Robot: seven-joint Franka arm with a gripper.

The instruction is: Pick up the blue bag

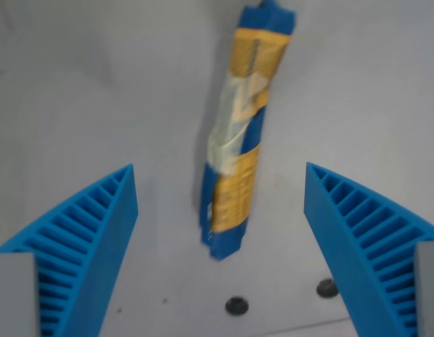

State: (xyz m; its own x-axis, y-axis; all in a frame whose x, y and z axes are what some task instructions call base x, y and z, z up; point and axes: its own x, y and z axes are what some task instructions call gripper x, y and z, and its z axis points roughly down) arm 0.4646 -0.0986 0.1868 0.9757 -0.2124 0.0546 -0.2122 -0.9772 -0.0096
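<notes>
Blue bag [238,140]: top end cut off by the upper edge; whole length blurred, print unreadable; pale patch at its middle indistinct.
Pincer [220,210]: both blue ribbed fingers [90,239] cut off by the bottom and side edges; their bases out of view.
Tabletop [76,98]: two small dark round marks [237,305], kind not discernible.

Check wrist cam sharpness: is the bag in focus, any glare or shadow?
Wrist view: blue bag is soft, print unreadable, blurrier toward its far top end; pale glare on its clear middle wrap; faint shadow on the wrist view's left of it; gripper fingers' ribs fairly crisp.
</notes>
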